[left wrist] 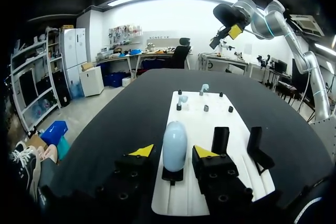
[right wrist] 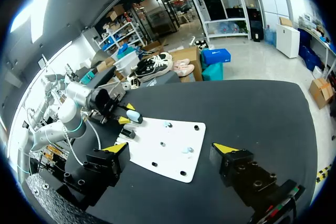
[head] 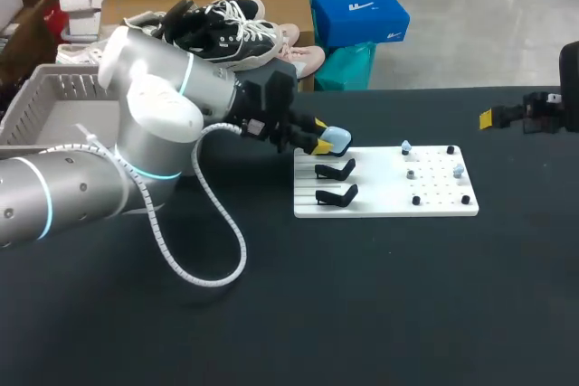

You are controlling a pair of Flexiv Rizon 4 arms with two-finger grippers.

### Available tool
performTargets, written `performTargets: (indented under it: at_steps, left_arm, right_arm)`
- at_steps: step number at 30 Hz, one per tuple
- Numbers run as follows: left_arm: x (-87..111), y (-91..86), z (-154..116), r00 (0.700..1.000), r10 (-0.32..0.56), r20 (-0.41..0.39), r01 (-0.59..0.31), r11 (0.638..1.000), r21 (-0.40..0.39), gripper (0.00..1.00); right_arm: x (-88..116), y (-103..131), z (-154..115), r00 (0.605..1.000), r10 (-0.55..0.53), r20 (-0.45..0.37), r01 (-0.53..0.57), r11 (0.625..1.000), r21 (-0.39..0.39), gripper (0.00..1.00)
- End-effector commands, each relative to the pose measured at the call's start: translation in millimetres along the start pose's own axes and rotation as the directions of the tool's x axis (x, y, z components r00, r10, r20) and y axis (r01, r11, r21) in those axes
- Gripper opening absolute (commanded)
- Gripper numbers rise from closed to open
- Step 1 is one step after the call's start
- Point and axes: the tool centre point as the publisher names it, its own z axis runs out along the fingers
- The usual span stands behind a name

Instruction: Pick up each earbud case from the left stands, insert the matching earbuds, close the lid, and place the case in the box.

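Two left fingers (left wrist: 143,151) wide around case (left wrist: 174,142)

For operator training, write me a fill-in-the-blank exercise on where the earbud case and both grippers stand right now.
The pale blue oval plastic earbud case stands between the yellow tips of the gripper on my ___ arm. On the flat white board, ___ black stands hold nothing. The right gripper hangs over the black table with its fingers ___.
Missing words: left; two; open.
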Motion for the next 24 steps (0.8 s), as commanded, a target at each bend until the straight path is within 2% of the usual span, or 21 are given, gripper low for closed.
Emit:
performTargets:
  at_steps: [1,9,14,16,18,19,24]
  left_arm:
    - [-0.1,3.8,2.0,1.0,0.003,0.001,-0.003,1.0,0.005,0.46]
    - [0.2,4.0,3.3,1.0,0.007,0.003,-0.007,1.0,-0.004,0.46]
    - [0.3,3.1,4.2,1.0,0.013,0.005,-0.013,1.0,-0.009,0.3]
    - [0.2,2.7,4.3,1.0,0.012,0.007,-0.012,1.0,-0.011,0.27]
    - [-0.3,1.3,3.8,1.0,0.009,0.01,-0.009,1.0,-0.01,0.17]
    - [-0.8,0.2,3.1,1.0,0.008,0.012,-0.008,1.0,-0.007,0.02]
    - [-8.4,-4.9,-8.4,0.999,0.003,0.036,-0.003,1.0,-0.006,0.0]
  right_arm:
    - [0.1,-1.4,0.4,1.0,-0.001,0.0,0.001,1.0,-0.006,1.0]
    - [0.1,-1.4,0.4,1.0,-0.001,0.0,0.001,1.0,-0.006,1.0]
    - [0.1,-1.4,0.4,1.0,-0.001,0.0,0.001,1.0,-0.006,1.0]
    - [0.1,-1.4,0.4,1.0,-0.001,0.0,0.001,1.0,-0.006,1.0]
    - [0.1,-1.4,0.4,1.0,-0.001,0.0,0.001,1.0,-0.006,1.0]
    - [0.1,-1.4,0.4,1.0,-0.001,0.0,0.001,1.0,-0.006,1.0]
    - [0.1,-1.4,0.4,1.0,-0.001,0.0,0.001,1.0,-0.006,1.0]
